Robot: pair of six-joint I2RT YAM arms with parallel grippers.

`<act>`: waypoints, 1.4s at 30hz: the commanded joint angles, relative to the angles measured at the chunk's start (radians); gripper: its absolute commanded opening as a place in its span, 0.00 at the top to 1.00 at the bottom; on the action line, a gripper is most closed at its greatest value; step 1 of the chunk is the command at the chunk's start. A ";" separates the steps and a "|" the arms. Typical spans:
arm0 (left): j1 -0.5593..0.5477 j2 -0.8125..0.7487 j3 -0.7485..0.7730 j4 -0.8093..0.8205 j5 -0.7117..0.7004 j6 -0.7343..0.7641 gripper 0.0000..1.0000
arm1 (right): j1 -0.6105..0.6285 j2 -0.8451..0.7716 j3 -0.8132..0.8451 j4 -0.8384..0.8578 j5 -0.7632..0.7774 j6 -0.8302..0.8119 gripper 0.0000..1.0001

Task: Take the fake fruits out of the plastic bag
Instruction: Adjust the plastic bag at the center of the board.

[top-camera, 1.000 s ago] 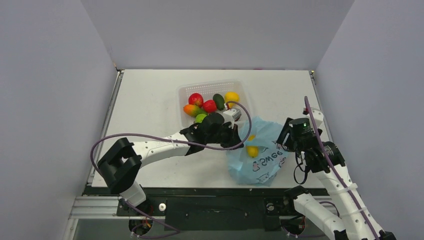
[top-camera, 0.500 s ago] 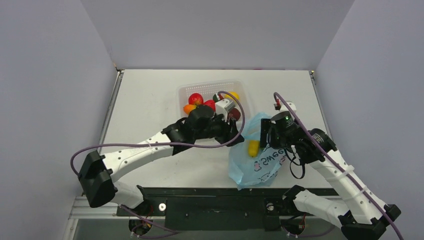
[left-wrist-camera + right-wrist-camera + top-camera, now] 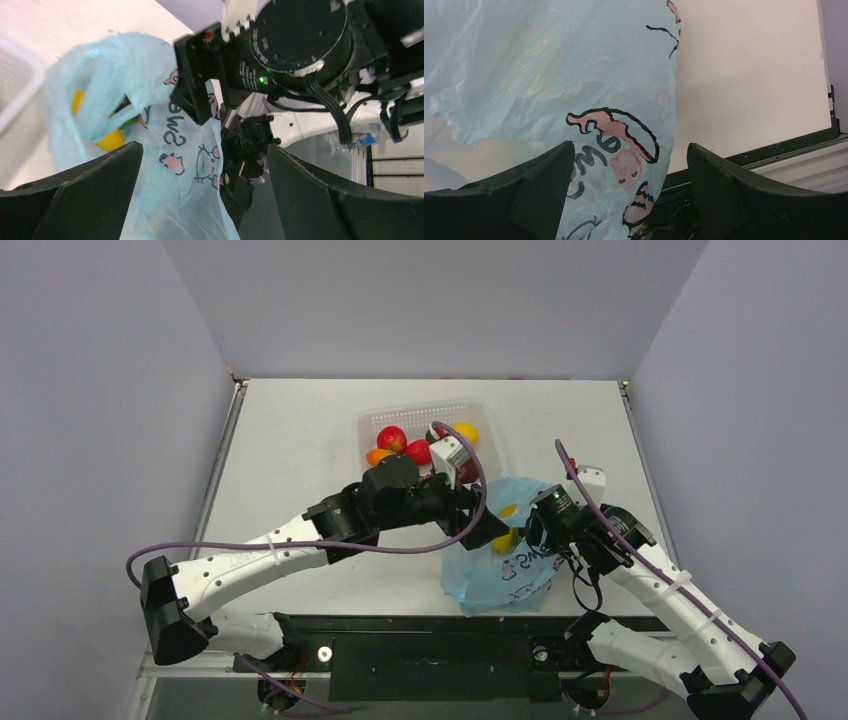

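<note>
**Fruit count, bag on bench**

One crinkly light blue translucent plastic bag (image 3: pixel 500 575) lies on the white bench (image 3: pixel 300 440) near one white perforated basket (image 3: pixel 400 415). Basket: four glossy fake fruits (image 3: pixel 391 438) countable, two red, one orange, one yellow; others hidden behind the left arm (image 3: pixel 300 535). Bag: two yellow patches of fruit (image 3: pixel 110 141) show through. Left fingers (image 3: pixel 90 195) and right fingers (image 3: pixel 539 185) wide, bag between.

White table (image 3: pixel 290 440), white perforated basket (image 3: pixel 420 408) at back, blue plastic bag (image 3: pixel 500 578) near front
</note>
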 commanded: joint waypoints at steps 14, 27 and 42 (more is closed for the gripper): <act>-0.158 0.276 -0.123 0.295 -0.059 0.019 0.08 | 0.019 -0.186 -0.199 0.244 0.157 0.180 0.39; -0.202 0.245 -0.299 0.493 -0.011 -0.037 0.11 | 0.050 -0.304 -0.337 0.326 -0.337 0.175 0.15; -0.096 0.348 -0.192 0.502 -0.029 -0.092 0.30 | 0.174 -0.211 -0.099 -0.064 -0.121 0.213 1.00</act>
